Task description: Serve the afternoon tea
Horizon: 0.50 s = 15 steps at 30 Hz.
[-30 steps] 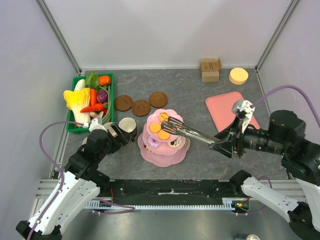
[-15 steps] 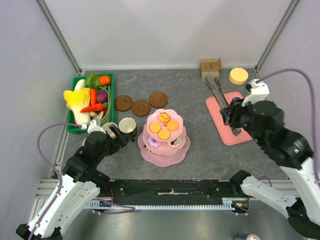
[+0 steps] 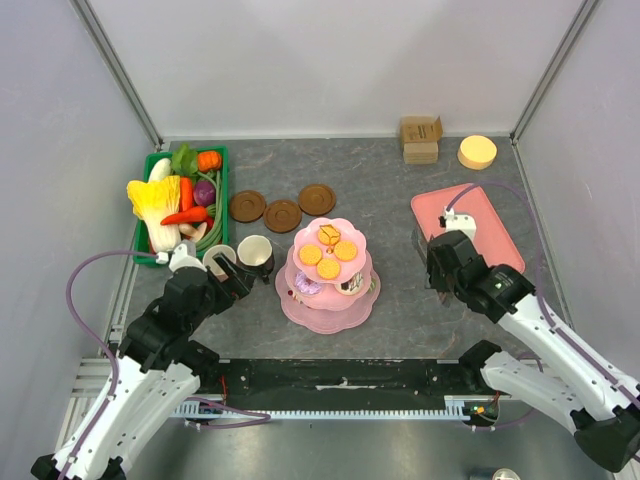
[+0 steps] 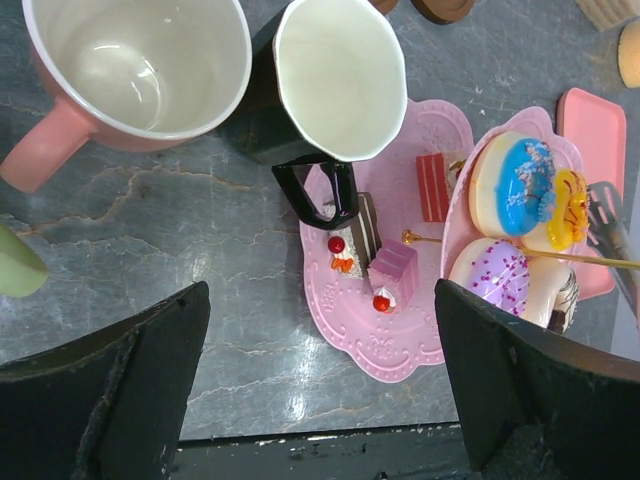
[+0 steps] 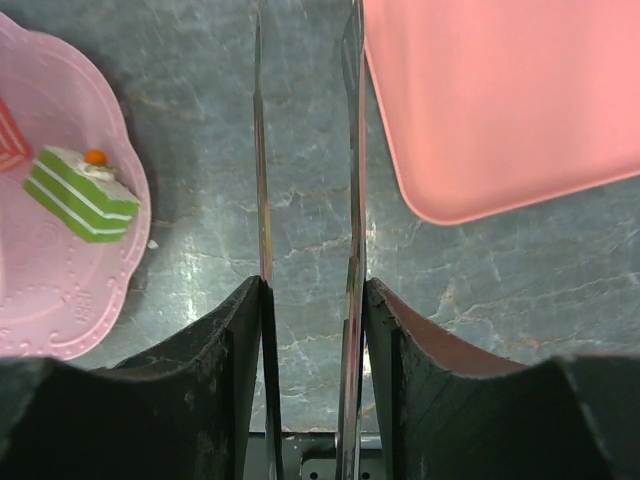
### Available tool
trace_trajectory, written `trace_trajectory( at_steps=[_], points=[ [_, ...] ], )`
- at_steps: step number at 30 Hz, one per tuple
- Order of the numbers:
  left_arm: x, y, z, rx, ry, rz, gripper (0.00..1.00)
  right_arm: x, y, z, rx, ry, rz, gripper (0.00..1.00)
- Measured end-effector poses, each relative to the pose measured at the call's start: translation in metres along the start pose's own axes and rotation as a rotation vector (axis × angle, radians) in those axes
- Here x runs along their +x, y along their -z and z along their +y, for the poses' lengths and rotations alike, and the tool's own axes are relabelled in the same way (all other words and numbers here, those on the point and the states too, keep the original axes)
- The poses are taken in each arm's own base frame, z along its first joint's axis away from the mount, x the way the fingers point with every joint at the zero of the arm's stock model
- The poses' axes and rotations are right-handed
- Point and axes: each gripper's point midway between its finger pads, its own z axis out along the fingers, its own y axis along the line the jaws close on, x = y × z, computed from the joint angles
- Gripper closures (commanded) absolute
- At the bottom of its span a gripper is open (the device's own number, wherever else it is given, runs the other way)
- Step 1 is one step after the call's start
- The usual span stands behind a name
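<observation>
Grey marbled table [image 3: 380, 190] inside pale walls; a green basket [image 3: 222, 190] of vegetables [image 3: 170, 200] at upper left, boxes [image 3: 420, 138] and a yellow disc [image 3: 477, 152] at upper right, a pink tray [image 3: 490, 225] at right. The pink stand [image 3: 325, 310] sits centre, biscuits [image 3: 311, 255] on top; three saucers [image 3: 282, 214] lie above it; pink mug [image 4: 140, 70] and dark mug [image 4: 335, 80] just left of it. The left arm reaches up from lower left, left gripper [image 4: 320, 330] spread wide above the mugs; the right arm bends in from lower right, right gripper [image 5: 310, 330] pointing down beside the tray's lower-left corner, clamped on tongs [image 5: 355, 150].
</observation>
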Motion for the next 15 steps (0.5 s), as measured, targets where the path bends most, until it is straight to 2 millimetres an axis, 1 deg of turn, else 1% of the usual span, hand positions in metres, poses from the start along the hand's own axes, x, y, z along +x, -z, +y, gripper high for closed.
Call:
trace_trajectory(
  at_steps=[4,8,11,15],
  points=[
    [0.003,0.001,0.004,-0.014,-0.003,0.012,0.01,0.03,-0.017,-0.001,0.001,-0.009,0.051,0.48],
    [0.004,0.002,0.005,-0.015,0.004,0.014,0.01,0.051,-0.03,-0.002,0.013,-0.023,0.09,0.44],
    [0.004,0.002,0.004,-0.012,0.009,0.015,0.01,0.06,-0.036,-0.001,0.019,-0.036,0.115,0.39],
    [0.005,0.002,0.004,-0.013,0.023,0.019,0.01,0.06,-0.041,0.004,0.013,-0.09,0.111,0.34]
  ],
)
